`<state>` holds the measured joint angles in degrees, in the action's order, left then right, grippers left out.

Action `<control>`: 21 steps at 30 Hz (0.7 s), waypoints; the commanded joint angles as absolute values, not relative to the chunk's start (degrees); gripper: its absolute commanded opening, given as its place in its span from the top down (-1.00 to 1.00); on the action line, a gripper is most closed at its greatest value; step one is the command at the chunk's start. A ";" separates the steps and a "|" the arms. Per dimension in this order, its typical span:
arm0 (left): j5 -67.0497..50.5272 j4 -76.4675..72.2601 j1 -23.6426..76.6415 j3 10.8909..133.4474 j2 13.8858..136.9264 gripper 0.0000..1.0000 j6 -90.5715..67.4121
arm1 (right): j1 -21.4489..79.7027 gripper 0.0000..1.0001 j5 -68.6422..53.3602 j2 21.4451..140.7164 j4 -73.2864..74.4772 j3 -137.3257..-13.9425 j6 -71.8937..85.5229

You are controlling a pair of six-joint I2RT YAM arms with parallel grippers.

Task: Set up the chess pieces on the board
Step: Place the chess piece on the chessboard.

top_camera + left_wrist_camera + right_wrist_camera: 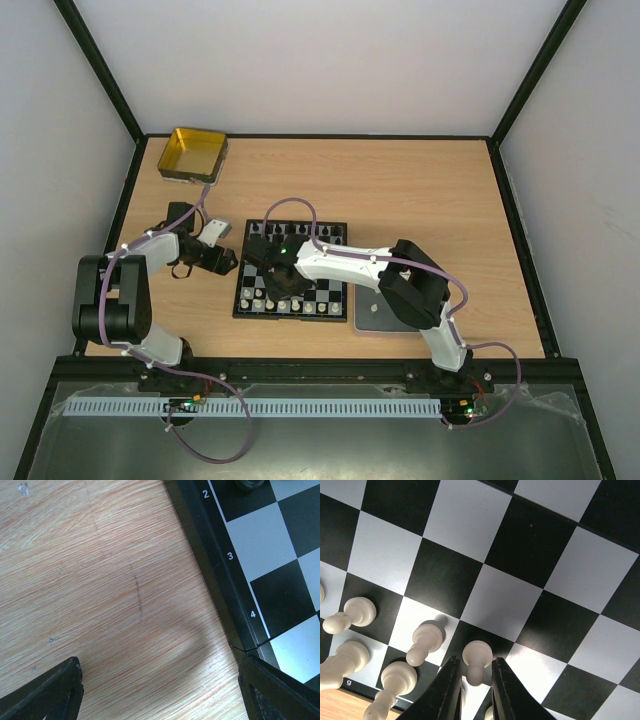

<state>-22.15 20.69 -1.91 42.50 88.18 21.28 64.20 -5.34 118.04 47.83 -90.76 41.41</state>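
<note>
**Ops:** Right side, status?

**Arm:** My right gripper (pixel 474 666) is low over the board (pixel 500 600), at bottom centre of the wrist view. The fingers (pixel 449 680) are set narrow, one on each side of a white pawn (pixel 477 655). The pawn stands upright on the board between them.

**Ops:** Clamped or let go?

**Arm:** I can't tell. The gaps at the pads are too thin to read.

**Ops:** What's around it?

**Arm:** More white pieces (pixel 427 640) stand to the lower left of the frame, close together in the two rows nearest the board edge. The squares toward the upper right are bare.

**Ops:** Left side?

**Arm:** My left gripper (pixel 159 665) is spread wide with nothing in it. Its fingers sit in the two bottom corners of the wrist view, with bare table (pixel 100 580) between them. The board's dark border, with its rank numbers, runs down the right of that frame, and the right finger is just at the border.

**Ops:** Overhead?

**Arm:** The board is at centre frame. The black pieces (pixel 270 232) are along its upper edge and the white ones along its lower edge. My right arm reaches in from the lower right, and the left gripper is just off the board's left side. A grey tray (pixel 372 318) lies beside the board's lower right corner, partly under my right arm. A yellow tin (pixel 193 155) sits at upper left, well apart.
</note>
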 commanded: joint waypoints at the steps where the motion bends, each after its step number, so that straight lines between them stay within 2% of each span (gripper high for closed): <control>1: -23.26 22.50 -2.20 42.92 88.18 -0.68 21.74 | 64.77 0.64 -3.64 118.26 50.01 -92.58 41.82; 16: -23.25 22.58 -2.20 42.92 88.25 -0.69 21.75 | 63.98 0.63 3.04 115.94 52.54 -95.04 43.10; 21: -23.28 22.57 -2.20 42.93 88.16 -0.69 21.84 | 59.66 0.63 4.32 108.40 51.01 -87.23 44.80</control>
<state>-22.31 20.69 -1.91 42.50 88.18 21.30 63.16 0.64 116.55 49.78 -92.49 42.78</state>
